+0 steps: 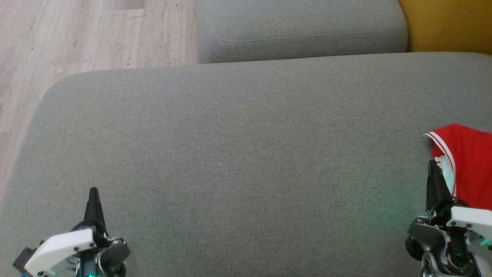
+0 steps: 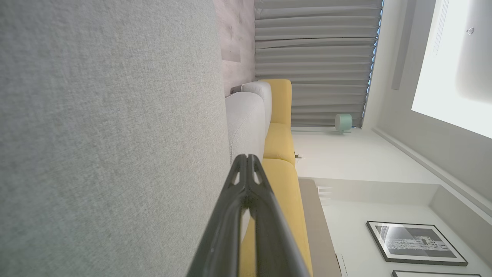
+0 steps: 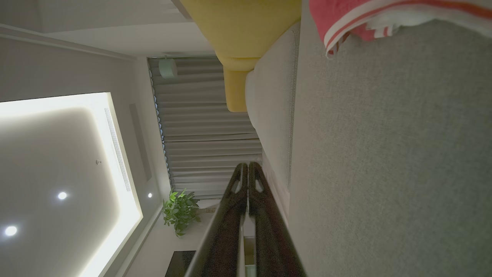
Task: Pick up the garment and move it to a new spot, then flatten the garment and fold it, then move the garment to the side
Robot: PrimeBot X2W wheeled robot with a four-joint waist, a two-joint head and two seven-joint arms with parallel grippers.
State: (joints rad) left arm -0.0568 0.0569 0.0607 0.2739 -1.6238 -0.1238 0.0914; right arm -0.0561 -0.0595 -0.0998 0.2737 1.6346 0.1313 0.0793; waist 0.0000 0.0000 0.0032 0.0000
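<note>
Left gripper [image 1: 93, 193]: dark fingers were pressed together, empty, over grey fabric sofa seat's [image 1: 246, 154] near left corner.
Right gripper [image 1: 433, 166]: fingers likewise closed, empty.
Red white-trimmed cloth garment [image 1: 471, 165]: lay bunched at seat's right edge, just beside right gripper.

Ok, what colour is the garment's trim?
White, edging the red garment; head view shows it best.
</note>
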